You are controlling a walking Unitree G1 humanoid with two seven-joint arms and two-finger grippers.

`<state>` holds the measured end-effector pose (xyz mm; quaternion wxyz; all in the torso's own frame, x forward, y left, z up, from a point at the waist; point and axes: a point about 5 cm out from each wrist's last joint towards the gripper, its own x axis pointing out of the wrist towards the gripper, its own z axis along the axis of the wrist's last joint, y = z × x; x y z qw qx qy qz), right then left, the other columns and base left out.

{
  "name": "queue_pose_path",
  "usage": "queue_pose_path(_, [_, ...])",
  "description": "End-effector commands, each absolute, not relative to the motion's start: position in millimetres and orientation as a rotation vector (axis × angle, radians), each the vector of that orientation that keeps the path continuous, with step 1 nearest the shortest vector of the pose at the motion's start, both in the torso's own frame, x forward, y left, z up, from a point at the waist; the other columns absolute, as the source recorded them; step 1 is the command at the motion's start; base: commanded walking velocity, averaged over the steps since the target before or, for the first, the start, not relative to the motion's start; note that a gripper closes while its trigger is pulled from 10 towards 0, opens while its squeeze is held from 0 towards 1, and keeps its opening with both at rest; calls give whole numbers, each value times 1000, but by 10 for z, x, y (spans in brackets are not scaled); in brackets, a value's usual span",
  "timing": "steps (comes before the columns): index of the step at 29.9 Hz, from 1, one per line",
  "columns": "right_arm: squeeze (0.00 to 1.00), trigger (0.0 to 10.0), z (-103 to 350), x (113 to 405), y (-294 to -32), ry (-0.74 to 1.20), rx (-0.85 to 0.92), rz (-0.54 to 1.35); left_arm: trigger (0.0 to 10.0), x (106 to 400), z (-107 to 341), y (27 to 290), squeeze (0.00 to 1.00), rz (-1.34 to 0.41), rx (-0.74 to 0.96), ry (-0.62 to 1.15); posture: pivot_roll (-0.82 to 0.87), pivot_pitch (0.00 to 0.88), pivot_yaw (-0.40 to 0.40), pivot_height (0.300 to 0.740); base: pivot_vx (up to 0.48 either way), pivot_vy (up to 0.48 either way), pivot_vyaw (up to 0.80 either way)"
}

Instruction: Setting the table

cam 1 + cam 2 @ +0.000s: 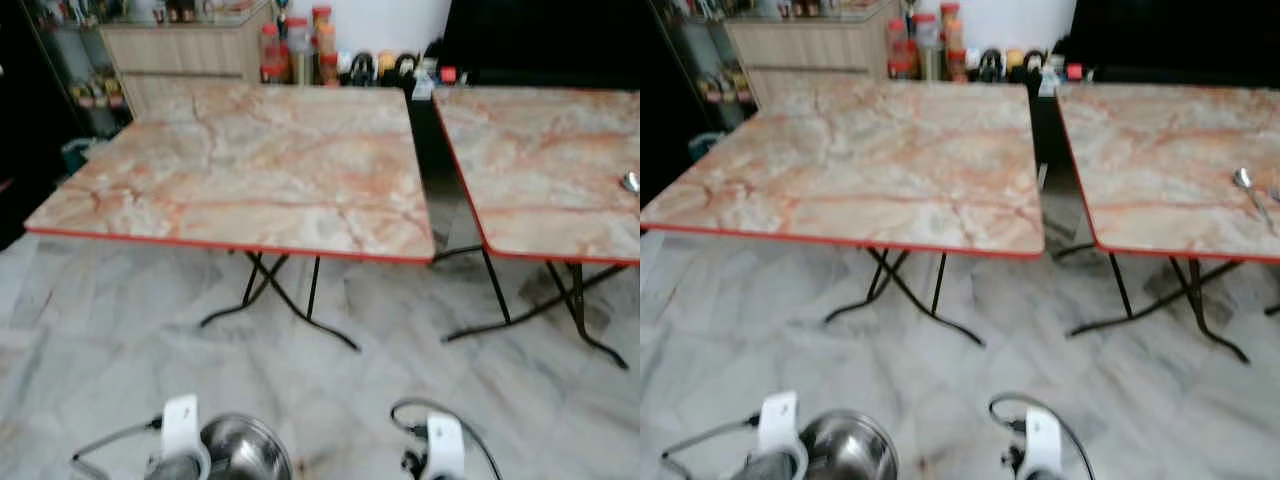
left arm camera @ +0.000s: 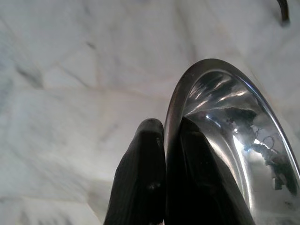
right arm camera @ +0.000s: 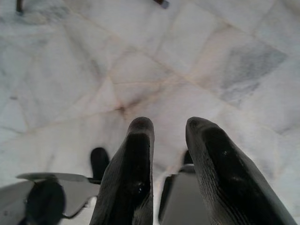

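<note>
Left gripper [image 2: 164,136] is held low in front of the body, over the marble floor [image 1: 120,330]. Its jaws are clamped on the rim of a steel bowl [image 2: 225,140], one finger [image 2: 140,178] outside the wall, the other inside. In the left eye view the bowl [image 1: 245,450] is seen at the bottom edge, just beside the left wrist, short of the tables.

Right gripper [image 3: 168,136] is also carried low, pointing down at the floor tiles. Its jaws are apart, nothing between them.

Two marble-pattern folding tables with red edging are seen ahead. The near table [image 1: 250,170] is at centre, its front edge facing the robot, its black crossed legs visible beneath. A second table [image 1: 545,165] is set to the right, parted from the first by a narrow dark gap. A spoon [image 1: 1248,190] is seen lying on the second table near its right side.

Open floor lies between the robot and both front edges. Jars and bottles [image 1: 300,50] are lined up behind the tables, beside a wooden cabinet [image 1: 180,50].
</note>
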<state>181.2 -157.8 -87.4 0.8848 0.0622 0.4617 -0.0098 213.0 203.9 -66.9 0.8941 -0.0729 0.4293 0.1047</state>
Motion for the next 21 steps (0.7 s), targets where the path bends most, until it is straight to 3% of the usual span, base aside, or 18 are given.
queue_pose_path(1, [0, 10000, -870, 1808, -1681, 958, 125, -52, 10000, 2187, -648, 1961, 0, 202, -162, 881, -70, 0, 12, 740, 0, 480, 0])
queue_pose_path(14, [0, 10000, -862, 1825, -1687, 954, 122, -55, 10000, 2170, -658, 1962, 0, 213, -164, 881, -71, 0, 11, 740, 0, 471, 0])
queue_pose_path(21, [0, 10000, -870, 1808, -1691, 960, 121, -51, 10000, 2186, -645, 1957, 0, 213, -161, 859, -72, 0, 7, 740, 0, 0, 0])
